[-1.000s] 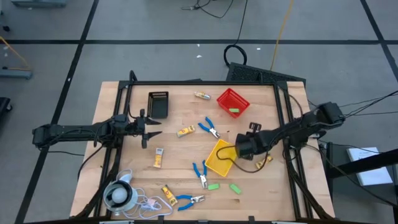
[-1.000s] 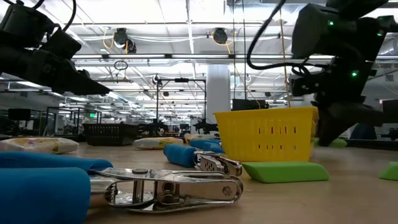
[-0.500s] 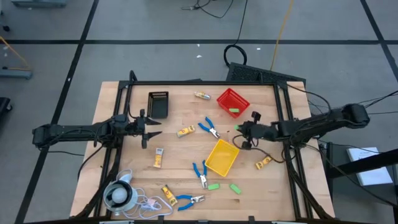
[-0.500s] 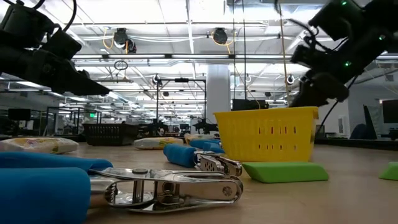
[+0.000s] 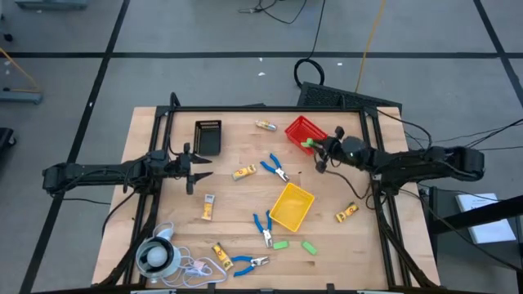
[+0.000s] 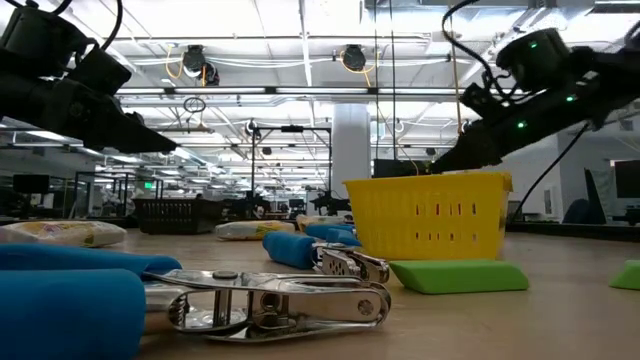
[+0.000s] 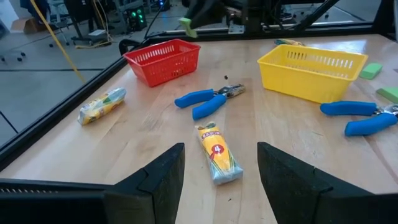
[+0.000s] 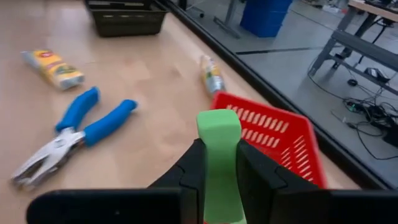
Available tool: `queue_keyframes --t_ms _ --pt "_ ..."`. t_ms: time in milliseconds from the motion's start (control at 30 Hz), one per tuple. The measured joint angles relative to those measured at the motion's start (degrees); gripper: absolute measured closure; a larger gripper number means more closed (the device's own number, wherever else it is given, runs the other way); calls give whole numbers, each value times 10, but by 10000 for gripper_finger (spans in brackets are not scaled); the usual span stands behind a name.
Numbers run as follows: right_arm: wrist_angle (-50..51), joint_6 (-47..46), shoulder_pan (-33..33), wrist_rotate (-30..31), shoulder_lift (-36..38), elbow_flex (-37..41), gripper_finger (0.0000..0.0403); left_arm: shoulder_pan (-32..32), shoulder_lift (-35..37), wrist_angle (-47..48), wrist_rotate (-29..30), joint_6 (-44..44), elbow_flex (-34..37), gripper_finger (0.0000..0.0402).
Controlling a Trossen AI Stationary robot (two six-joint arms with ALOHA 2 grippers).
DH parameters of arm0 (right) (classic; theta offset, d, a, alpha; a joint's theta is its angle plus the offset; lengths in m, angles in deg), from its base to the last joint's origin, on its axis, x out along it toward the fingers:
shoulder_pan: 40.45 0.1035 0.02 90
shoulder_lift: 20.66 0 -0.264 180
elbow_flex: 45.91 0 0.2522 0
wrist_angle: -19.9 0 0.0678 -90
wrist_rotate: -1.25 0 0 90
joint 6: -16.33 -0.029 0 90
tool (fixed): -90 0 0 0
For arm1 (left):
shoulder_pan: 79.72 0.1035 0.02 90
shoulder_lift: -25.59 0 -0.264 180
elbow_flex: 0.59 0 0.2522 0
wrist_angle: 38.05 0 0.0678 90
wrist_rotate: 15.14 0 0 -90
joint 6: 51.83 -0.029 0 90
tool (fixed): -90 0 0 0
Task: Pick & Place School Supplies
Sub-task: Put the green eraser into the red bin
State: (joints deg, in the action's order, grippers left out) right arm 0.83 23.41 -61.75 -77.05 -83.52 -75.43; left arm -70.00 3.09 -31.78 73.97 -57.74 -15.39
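My right gripper [image 5: 315,149] hangs at the near edge of the red bin [image 5: 304,131] and is shut on a bright green block [image 8: 219,144]. Other supplies lie loose on the wood: blue-handled pliers [image 5: 275,168], yellow-orange packets [image 5: 243,173], and two green blocks [image 5: 280,244] near the table's near edge. My left gripper [image 7: 221,180] is open above the table's left side, and a packet [image 7: 217,152] lies ahead of it. The yellow bin [image 5: 292,206] rests on its base mid-table. My right gripper pinches the green block between its two fingers [image 8: 193,168] at the block's lower part [image 8: 219,177]. The upper end [image 8: 219,124] sticks out past the fingertips. The block is lifted clear of the table, beside the red bin's rim [image 8: 261,121].
A black bin [image 5: 207,137] stands toward the far left. A white round object with a cord [image 5: 155,256] lies at the near left corner. Pliers [image 5: 263,229] and a packet [image 5: 346,213] flank the yellow bin. Bare wood shows between the left gripper and the bins.
My right gripper has risen from beside the yellow bin and travelled toward the table's far edge, ending at the red bin. The yellow bin has stayed in place and now sits free of the arm. The left arm has kept still.
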Motion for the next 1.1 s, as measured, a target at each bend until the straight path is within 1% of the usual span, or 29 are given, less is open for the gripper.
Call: queue_keyframes --t_ms 133,267,433,533,600,767,833,933,1033,1100 --pt "6 -3 -55 -55 -43 -38 352 0 0 0 0 0 0 197" --pt "62 -14 -96 -104 -102 -86 352 0 0 0 2 0 0 197" --pt "134 -15 -115 -120 -176 -149 352 0 0 0 4 0 0 197" --pt "160 -2 -115 -120 -204 -177 350 0 0 0 4 0 0 197" --pt "166 -1 -115 -120 -213 -188 320 0 0 1 4 0 0 197" --pt "168 -4 -115 -115 -215 -204 199 0 0 4 5 0 0 197" --pt "168 -2 -115 -106 -208 -204 167 0 0 4 5 0 0 197" --pt "176 5 -115 -103 -199 -204 145 0 0 6 6 -2 0 197" --pt "194 11 -108 -103 -181 -204 145 0 0 8 10 -5 0 197" --pt "219 12 -90 -103 -163 -204 152 0 0 11 10 -5 0 197"
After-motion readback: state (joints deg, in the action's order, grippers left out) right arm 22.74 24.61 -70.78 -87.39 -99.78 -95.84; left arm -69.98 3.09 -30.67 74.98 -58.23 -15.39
